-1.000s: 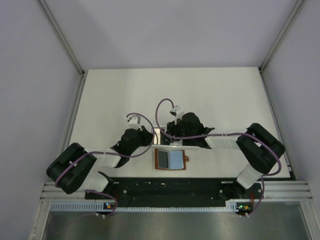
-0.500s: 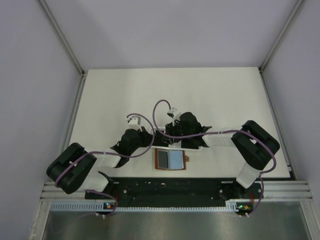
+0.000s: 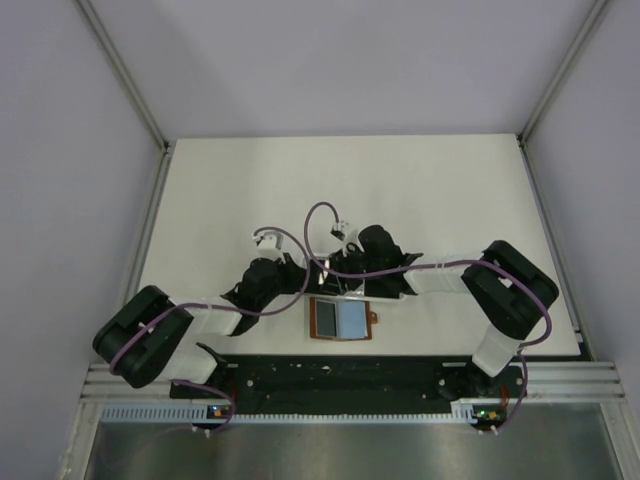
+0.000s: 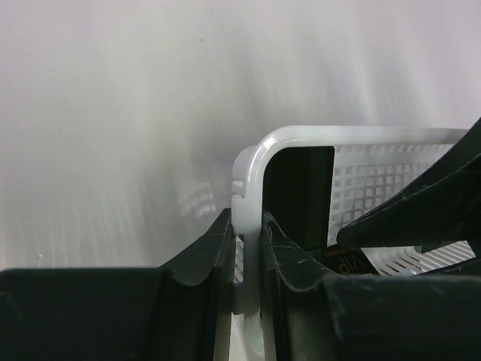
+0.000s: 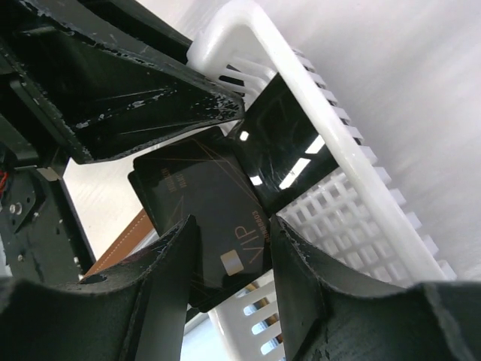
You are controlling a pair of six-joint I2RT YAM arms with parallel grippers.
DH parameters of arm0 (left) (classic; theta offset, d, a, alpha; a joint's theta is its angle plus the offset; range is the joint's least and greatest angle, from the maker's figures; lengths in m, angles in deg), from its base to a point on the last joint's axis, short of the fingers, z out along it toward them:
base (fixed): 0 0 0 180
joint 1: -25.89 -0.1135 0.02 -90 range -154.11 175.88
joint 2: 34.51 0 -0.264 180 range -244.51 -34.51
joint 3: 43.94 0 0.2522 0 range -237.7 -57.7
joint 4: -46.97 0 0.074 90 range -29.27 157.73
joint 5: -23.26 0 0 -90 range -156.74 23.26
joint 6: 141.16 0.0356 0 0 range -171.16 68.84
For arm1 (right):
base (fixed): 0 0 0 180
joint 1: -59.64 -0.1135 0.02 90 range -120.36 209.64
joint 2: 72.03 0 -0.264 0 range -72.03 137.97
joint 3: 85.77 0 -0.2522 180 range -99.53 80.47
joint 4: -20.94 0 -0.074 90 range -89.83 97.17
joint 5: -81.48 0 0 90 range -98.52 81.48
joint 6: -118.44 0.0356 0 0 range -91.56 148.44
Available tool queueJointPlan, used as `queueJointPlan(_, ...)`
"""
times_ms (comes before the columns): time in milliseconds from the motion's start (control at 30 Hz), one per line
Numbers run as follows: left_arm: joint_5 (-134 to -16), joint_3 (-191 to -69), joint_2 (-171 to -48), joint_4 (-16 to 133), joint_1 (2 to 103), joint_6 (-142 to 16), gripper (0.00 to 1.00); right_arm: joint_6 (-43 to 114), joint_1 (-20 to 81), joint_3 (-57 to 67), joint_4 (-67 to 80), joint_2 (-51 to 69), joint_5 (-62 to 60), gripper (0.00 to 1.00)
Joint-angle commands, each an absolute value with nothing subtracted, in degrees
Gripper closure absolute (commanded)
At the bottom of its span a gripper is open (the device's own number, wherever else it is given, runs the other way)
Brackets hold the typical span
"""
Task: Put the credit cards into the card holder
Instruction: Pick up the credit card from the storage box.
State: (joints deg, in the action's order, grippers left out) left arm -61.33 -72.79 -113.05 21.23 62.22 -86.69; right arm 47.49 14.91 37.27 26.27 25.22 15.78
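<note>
I read the top view first: the card holder [image 3: 340, 320] lies open and flat on the table [image 3: 440, 190], inner pockets up, clasp tab at 3 o'clock. Both tools meet just beyond it, at 12 o'clock from the holder: the left gripper [image 3: 300, 272] at about 11 o'clock and the right gripper [image 3: 335, 278] at 12 o'clock, each apart from the holder. In the left wrist view, the left gripper [image 4: 246, 226] is pressed together on the wall of the white basket [image 4: 338, 135], one finger inside the wall and one outside, near the rounded corner. A second card [image 4: 301, 195], black, stands against the inside of that corner at 1 o'clock from the fingertips. In the right wrist view, the right gripper [image 5: 231, 233] has its fingers [image 5: 169, 278] set apart on either side of a black credit card [image 5: 210, 203] marked VIP, face toward the camera. The card's lower part passes behind the fingers; I cannot tell whether they pinch its edges or only straddle it. The basket [image 5: 301, 98] rim runs from 11 o'clock to 4 o'clock of this card, and the second card [image 5: 278, 150] lies glossy behind it at 1 o'clock. The brown edge of the card holder [image 5: 124, 241] shows at 8 o'clock of the VIP card, below and beside it, outside the basket.
</note>
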Motion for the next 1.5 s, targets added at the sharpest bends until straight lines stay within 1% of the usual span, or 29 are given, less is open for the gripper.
queueJointPlan(0,-61.5,-73.3,-112.0,14.8,62.4,-88.0,1.00,48.5,14.4,36.3,27.6,26.4,19.9,0.56)
queueJointPlan(233,-61.8,-73.3,-112.3,14.8,62.4,-88.2,1.00,48.7,14.5,36.6,27.7,26.2,19.8,0.53)
queueJointPlan(500,-61.7,-73.6,-112.0,15.1,62.4,-88.0,1.00,47.8,14.4,36.3,27.0,26.6,21.4,0.44)
queueJointPlan(600,-61.7,-73.5,-112.2,15.1,62.4,-88.0,1.00,47.8,14.5,36.3,26.9,26.4,21.1,0.37)
queueJointPlan(767,-62.0,-73.7,-112.3,15.1,62.4,-87.9,1.00,47.6,14.5,36.4,27.2,24.8,19.3,0.35)
queueJointPlan(1200,-61.9,-73.8,-112.6,15.5,62.4,-88.0,1.00,43.9,13.8,34.8,25.8,24.4,21.5,0.34)
queueJointPlan(1467,-62.3,-73.9,-113.3,15.3,62.4,-88.2,1.00,40.3,11.4,33.1,21.8,25.4,19.8,0.38)
